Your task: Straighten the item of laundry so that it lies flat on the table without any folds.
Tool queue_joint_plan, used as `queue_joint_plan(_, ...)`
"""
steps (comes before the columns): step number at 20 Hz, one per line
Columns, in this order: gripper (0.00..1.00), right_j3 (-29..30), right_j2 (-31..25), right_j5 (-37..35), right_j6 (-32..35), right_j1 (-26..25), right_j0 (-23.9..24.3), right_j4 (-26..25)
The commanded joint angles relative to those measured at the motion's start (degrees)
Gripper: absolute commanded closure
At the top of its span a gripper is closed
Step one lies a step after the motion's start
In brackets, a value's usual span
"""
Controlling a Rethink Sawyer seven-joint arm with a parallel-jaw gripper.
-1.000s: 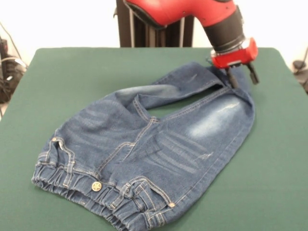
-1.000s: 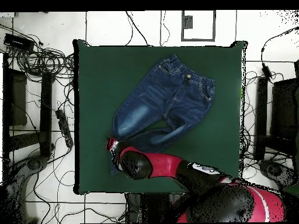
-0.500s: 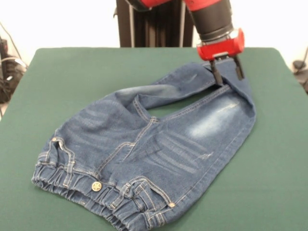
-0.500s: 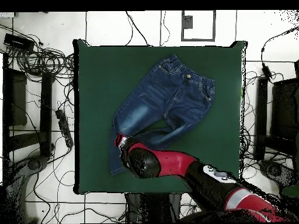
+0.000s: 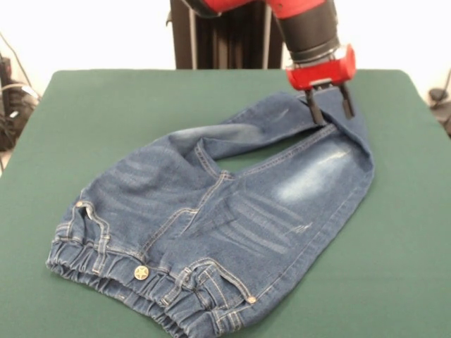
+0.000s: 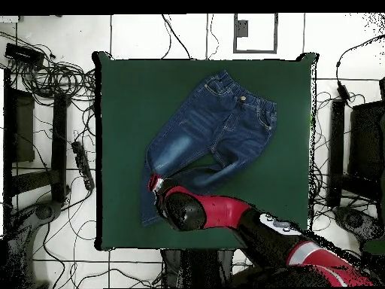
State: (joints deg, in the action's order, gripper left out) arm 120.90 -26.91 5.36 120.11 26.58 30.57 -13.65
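The item of laundry (image 5: 232, 211), a small pair of blue jeans, lies crumpled on the green table (image 5: 106, 105). Its gathered waistband and star button sit at the near left. One leg is folded back over the other, leaving a gap of green between them. My gripper (image 5: 330, 111) stands open over the far right end of the legs, its two fingers (image 5: 312, 113) apart and pointing down at the denim. In the overhead view the jeans (image 6: 214, 128) lie mid-table (image 6: 128, 90), and the gripper's red head (image 6: 156, 183) sits over the lower left leg, with a cuff reaching past it.
The red and black arm (image 6: 225, 214) reaches in over the table's near edge in the overhead view. Cables and stands (image 6: 45, 135) crowd the floor around the table. Bare felt surrounds the jeans on all sides.
The gripper has moved left along the leg ends over the last second, then barely shifted. The jeans have kept their shape.
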Motion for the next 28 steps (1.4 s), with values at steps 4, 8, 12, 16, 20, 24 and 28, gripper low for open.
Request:
queue_joint_plan(4, 0.00, -6.1, 1.0, 2.4, 7.8, -5.9, -3.1, 1.7)
queue_joint_plan(8, 0.00, -5.7, 0.6, 3.0, 8.6, -5.9, -3.5, 2.4)
queue_joint_plan(12, 0.00, -6.8, 0.0, 3.4, 8.0, -7.8, -2.9, 1.8)
queue_joint_plan(16, 0.00, -6.9, -1.0, 3.3, 7.9, -8.6, -2.2, 1.6)
queue_joint_plan(20, 0.00, -6.7, -1.6, 3.2, 8.3, -8.6, -2.0, 1.9)
queue_joint_plan(24, 0.00, -6.7, -1.8, 3.5, 8.6, -8.8, -1.9, 2.0)
queue_joint_plan(28, 0.00, -6.6, -1.9, 3.9, 8.7, -9.1, -1.9, 1.9)
